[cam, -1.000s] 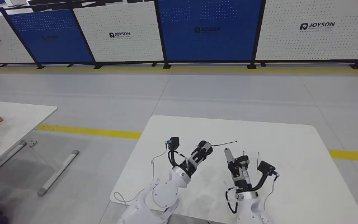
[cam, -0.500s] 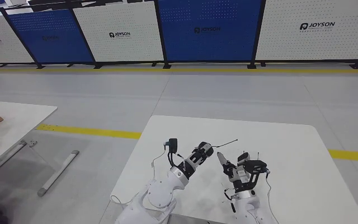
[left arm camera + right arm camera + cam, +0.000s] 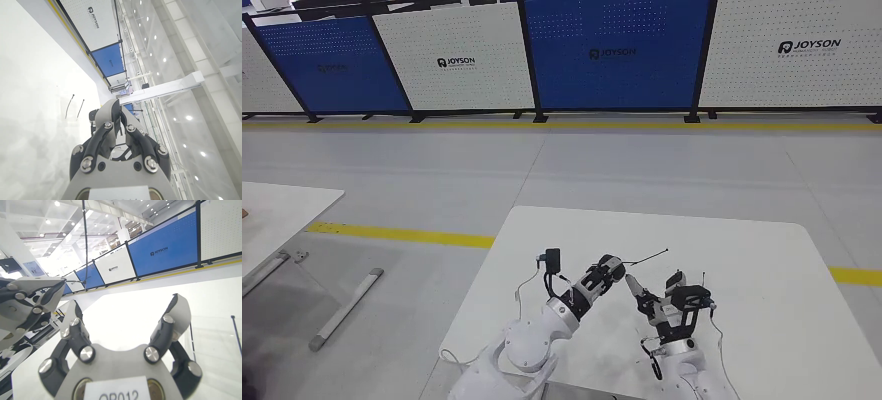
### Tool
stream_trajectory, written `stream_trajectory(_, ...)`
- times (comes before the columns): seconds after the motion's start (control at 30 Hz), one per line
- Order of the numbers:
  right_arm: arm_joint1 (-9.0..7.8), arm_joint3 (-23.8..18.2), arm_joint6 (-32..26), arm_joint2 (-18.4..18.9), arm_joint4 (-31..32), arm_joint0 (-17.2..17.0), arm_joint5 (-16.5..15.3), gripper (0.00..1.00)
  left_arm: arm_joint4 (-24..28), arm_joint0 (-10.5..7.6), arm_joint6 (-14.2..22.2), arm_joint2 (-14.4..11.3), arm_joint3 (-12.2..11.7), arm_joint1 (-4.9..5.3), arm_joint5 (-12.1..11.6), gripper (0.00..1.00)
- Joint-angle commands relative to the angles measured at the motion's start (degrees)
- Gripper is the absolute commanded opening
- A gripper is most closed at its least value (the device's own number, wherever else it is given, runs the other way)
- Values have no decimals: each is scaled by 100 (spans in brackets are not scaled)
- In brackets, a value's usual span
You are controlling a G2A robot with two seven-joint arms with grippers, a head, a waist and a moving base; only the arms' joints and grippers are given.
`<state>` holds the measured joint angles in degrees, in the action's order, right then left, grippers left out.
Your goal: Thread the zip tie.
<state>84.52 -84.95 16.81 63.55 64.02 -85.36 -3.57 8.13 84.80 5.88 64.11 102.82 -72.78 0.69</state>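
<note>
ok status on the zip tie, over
Left gripper shut on zip tie, held off table. Right gripper open close by, empty. Two spare ties lie on table, nothing blocking.

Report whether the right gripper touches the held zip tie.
Apart. Right wrist view shows a gap between the right gripper and the zip tie in the left gripper.

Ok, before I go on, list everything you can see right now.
held zip tie: 1, black, sticking out of the left gripper above the table
loose zip ties: 2, black, lying side by side on the table
table: 1, white, under both arms
second table: 1, white, off to one side across the floor
fence panels: several, blue and white, along the far floor
left gripper: 1, shut on the held zip tie
right gripper: 1, open, empty, near the left gripper
</note>
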Motion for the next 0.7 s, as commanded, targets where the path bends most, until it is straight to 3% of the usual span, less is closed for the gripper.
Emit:
stream_trajectory(0.0,-2,-17,-66,23,-88,-14,-11,100,0,0,0,-1,0,0,-1,0)
stream_trajectory(0.13,-14,-77,-268,128,-318,-39,2,100,-115,-5,-69,-31,-16,-2,-24,0)
stream_trajectory(0.23,-29,-133,-463,169,-250,-44,111,78,-159,-15,-75,-48,-19,-3,-34,0)
stream_trajectory(0.27,-32,-140,-505,155,-219,-49,91,76,-158,-20,-55,-55,-20,-3,-29,0)
stream_trajectory(0.3,-39,-152,-572,137,-165,-49,55,64,-163,-27,-47,-56,-25,-3,-22,0)
stream_trajectory(0.33,-42,-169,-588,132,-145,-53,43,62,-168,-32,-49,-58,-29,-4,-17,0)
stream_trajectory(0.37,-45,-184,-610,121,-129,-57,20,50,-170,-38,-52,-61,-33,-4,-11,0)
stream_trajectory(0.67,-70,-290,-722,103,-180,-54,-202,46,-335,-93,-130,-126,-69,-13,44,0)
